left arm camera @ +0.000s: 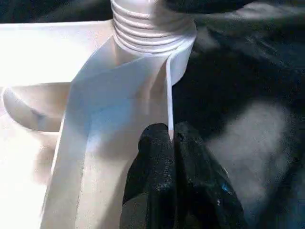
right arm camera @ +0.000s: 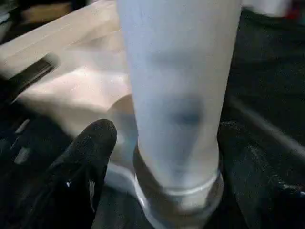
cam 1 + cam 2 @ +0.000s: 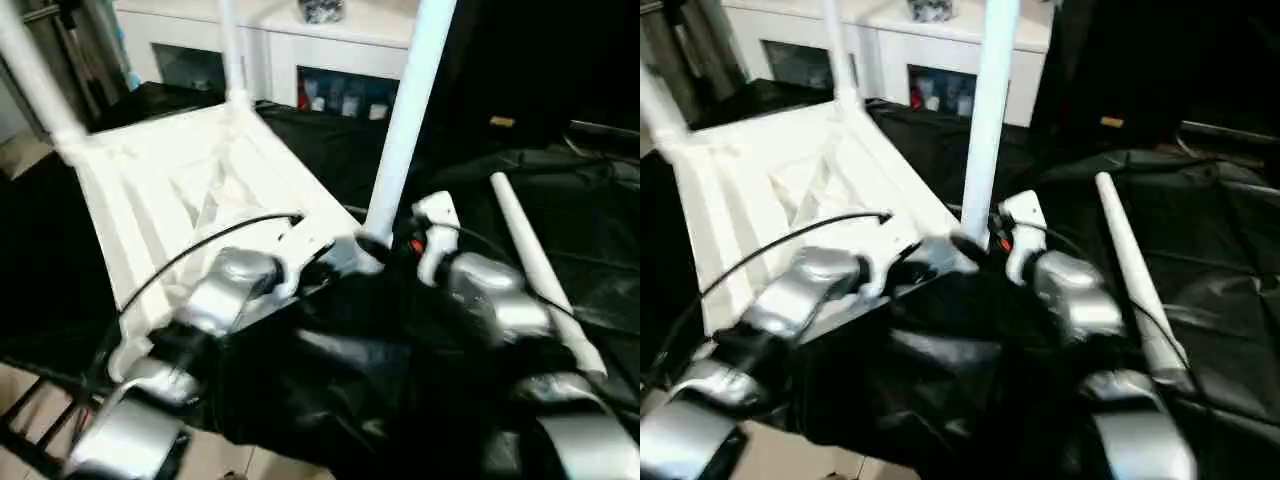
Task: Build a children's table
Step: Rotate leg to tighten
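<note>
Black sheeting covers the desk. Left end effector pinches the table top rim; right end effector, fingers apart, flanks the leg. Keep it vertical while threading.

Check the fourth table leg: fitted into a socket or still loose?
Loose. The fourth leg lies flat on the black cloth, apart from the upturned tabletop.

Silver forearms, blk fingers, blk cables, white wrist housing.
</note>
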Controlling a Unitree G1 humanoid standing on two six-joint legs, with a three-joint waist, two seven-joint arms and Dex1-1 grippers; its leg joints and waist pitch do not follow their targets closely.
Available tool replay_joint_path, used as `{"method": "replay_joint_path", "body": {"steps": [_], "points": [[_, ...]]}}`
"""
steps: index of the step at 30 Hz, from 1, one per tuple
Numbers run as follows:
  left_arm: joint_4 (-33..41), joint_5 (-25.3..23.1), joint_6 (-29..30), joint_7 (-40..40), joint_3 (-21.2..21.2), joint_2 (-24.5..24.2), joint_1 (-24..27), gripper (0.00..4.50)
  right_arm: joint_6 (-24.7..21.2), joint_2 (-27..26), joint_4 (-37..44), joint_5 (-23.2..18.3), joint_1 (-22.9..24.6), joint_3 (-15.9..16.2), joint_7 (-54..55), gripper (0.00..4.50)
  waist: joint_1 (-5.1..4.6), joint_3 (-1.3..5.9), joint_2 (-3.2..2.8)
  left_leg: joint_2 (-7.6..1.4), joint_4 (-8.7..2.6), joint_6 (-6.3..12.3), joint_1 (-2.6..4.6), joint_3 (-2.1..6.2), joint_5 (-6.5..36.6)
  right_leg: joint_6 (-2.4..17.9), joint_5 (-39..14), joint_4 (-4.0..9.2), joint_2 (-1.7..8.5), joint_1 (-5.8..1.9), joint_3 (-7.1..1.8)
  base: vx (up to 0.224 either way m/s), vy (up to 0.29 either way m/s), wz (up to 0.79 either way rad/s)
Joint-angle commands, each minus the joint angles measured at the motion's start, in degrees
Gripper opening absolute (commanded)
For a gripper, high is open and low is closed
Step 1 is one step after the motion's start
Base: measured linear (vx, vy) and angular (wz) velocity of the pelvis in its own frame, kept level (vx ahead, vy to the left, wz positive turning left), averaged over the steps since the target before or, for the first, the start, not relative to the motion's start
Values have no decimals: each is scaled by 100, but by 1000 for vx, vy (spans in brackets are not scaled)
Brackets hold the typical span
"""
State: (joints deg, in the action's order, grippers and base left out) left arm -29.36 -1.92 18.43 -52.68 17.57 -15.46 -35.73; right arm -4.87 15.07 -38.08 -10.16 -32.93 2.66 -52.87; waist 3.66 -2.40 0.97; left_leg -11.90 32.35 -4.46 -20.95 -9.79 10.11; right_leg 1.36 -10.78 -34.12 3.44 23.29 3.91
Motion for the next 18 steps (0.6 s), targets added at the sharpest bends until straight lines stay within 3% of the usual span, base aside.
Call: {"method": "replay_joint_path", "body": {"steps": [1, 5, 6, 9, 10, 18], "points": [[359, 256, -264, -464, 220, 133, -11, 0, -119, -77, 176, 42, 116, 459, -557, 368, 28, 338, -4, -162, -284, 571, 40, -13, 714, 1501, -43, 297, 435, -382, -267, 0, 0, 0], [807, 481, -553, -1540, 401, -332, 249, 0, -115, 211, 523, 76, 324, 701, -1095, 368, 85, 322, -9, -186, -313, 356, 78, -1, 984, 1364, -653, 328, 454, -363, -270, 0, 0, 0], [891, 501, -521, -1730, 454, -433, 285, 0, -122, 268, 606, 85, 369, 753, -1197, 368, 77, 313, -14, -179, -313, 358, 65, -15, 952, 1354, -654, 336, 434, -350, -274, 0, 0, 0], [930, 496, -496, -1868, 492, -532, 301, 0, -181, 360, 757, 78, 448, 831, -1367, 368, 186, 328, -30, -199, -286, 349, 141, -52, 868, 1429, -347, 305, 409, -291, -285, 0, 0, 0], [929, 487, -511, -1916, 504, -569, 305, 0, -211, 404, 841, 79, 493, 865, -1458, 368, 191, 320, -13, -181, -297, 336, 79, -36, 781, 1398, -307, 280, 400, -341, -276, 0, 0, 0], [856, 435, -621, -1979, 462, -609, 312, 0, -321, 503, 1176, 101, 695, 1061, -1651, 312, 228, 333, -1, -154, -275, 278, 62, -30, 769, 1259, -440, 287, 430, -351, -286, 0, 0, 0]]}}
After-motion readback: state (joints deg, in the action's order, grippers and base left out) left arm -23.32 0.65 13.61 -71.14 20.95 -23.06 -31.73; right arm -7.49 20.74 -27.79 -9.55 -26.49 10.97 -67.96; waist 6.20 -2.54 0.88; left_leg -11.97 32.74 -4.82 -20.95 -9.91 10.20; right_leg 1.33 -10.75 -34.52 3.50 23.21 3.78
